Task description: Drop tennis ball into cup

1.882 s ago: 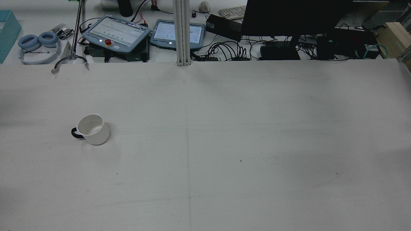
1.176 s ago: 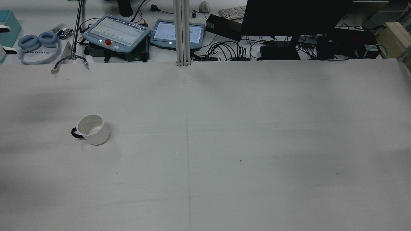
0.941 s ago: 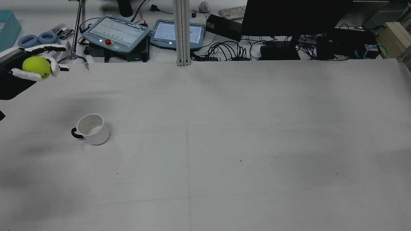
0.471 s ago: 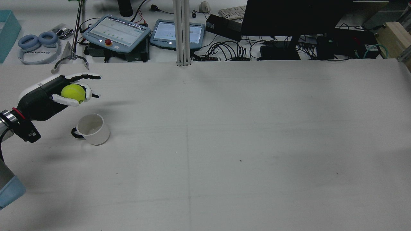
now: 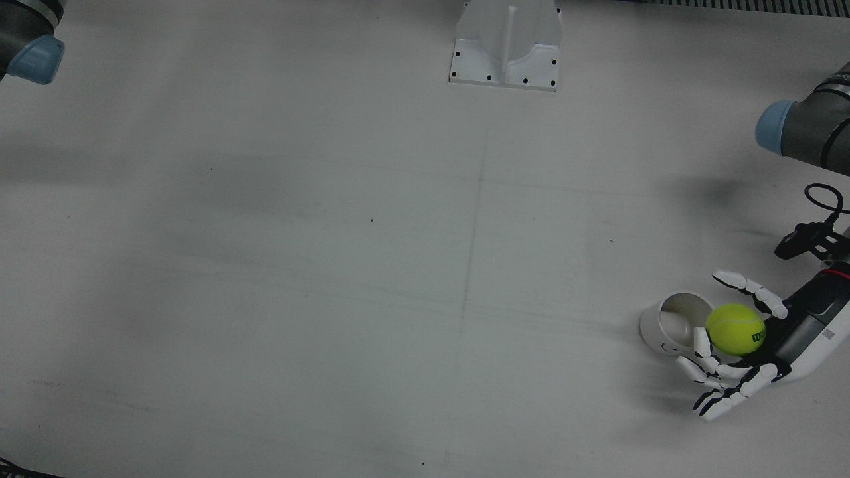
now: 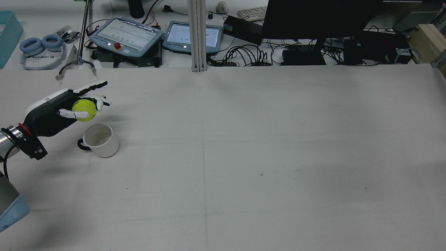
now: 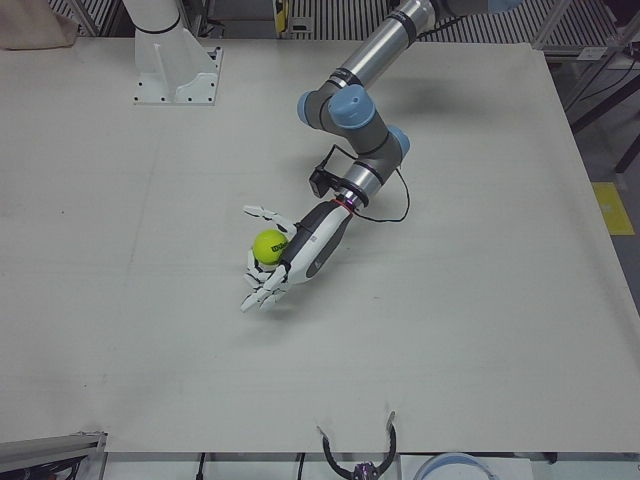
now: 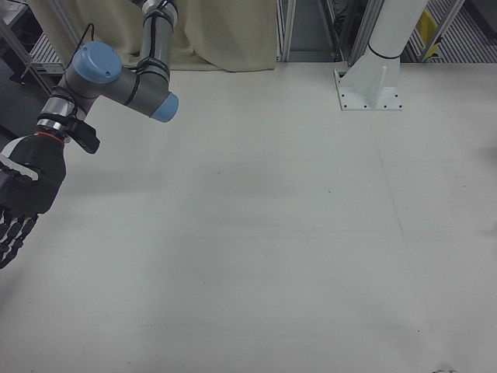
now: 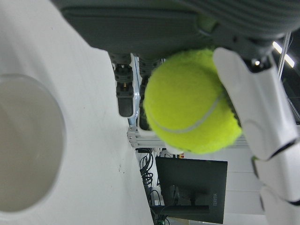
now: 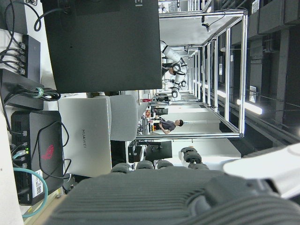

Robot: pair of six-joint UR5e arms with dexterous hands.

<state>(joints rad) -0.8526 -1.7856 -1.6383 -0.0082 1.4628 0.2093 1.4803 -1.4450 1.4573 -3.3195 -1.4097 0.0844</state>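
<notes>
A white cup [image 6: 101,140] with a dark handle stands upright on the table's left side; it also shows in the front view [image 5: 674,322] and in the left hand view [image 9: 28,145]. My left hand [image 6: 66,104] holds a yellow-green tennis ball [image 6: 84,110] just above and beside the cup's rim, its fingers loosely spread. The ball also shows in the front view [image 5: 735,328], the left-front view [image 7: 268,245] and the left hand view [image 9: 192,101]. The hand hides the cup in the left-front view. My right hand [image 8: 27,190] hangs empty off the table's side, fingers apart.
Beyond the table's far edge lie two teach pendants [image 6: 127,36], headphones [image 6: 40,45], cables and a dark monitor [image 6: 313,17]. A metal post [image 6: 197,35] stands at the far edge's middle. A white pedestal base [image 5: 505,43] is bolted near the robot's side.
My left hand came in from the left with the ball, moved over to the cup and came down closer to its rim. The cup has not moved.
</notes>
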